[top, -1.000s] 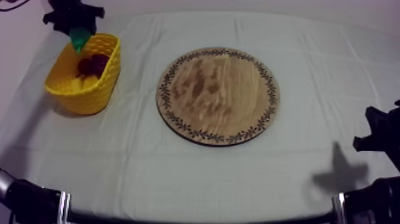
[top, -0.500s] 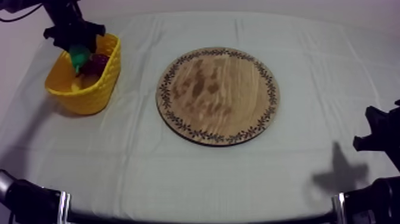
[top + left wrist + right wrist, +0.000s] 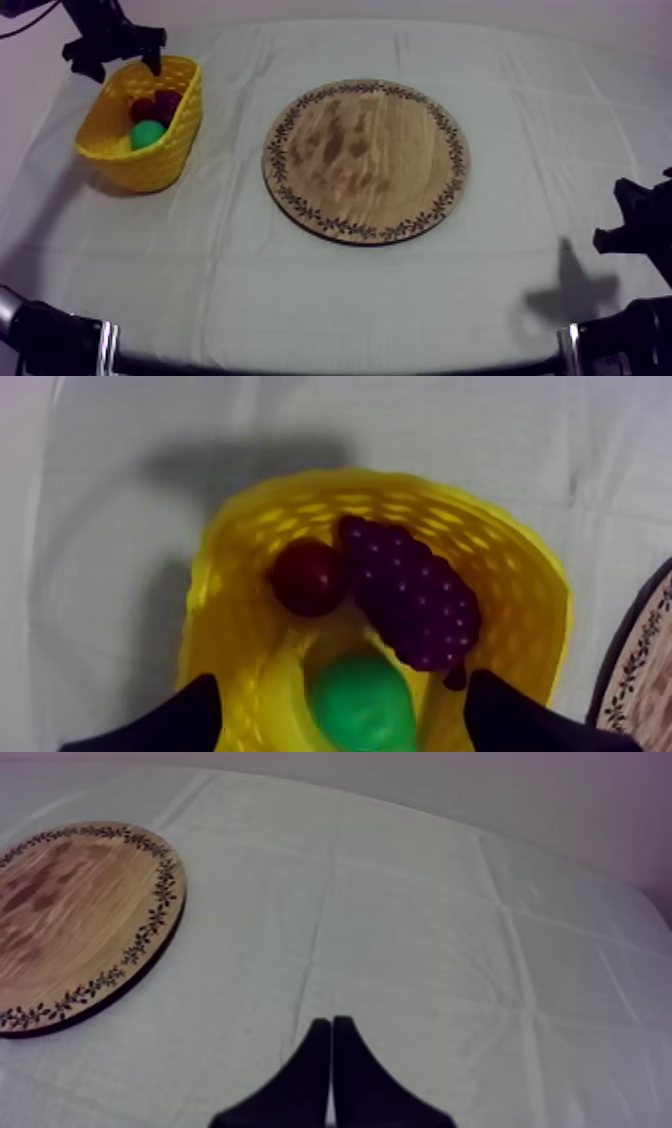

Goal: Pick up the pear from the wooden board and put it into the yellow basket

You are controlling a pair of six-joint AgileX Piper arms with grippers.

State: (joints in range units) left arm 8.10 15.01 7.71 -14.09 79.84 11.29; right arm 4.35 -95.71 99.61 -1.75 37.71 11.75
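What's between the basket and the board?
Nothing: just bare cloth lies between the yellow basket and the wooden board, as seen in the top view.

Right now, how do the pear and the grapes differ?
Colour: the pear is green, the grapes dark purple. Surface: the pear is smooth and in one piece, the grapes a knobbly bunch of many beads. Place: the grapes lie against the small red fruit, the pear a little apart from it. Both lie inside the basket.
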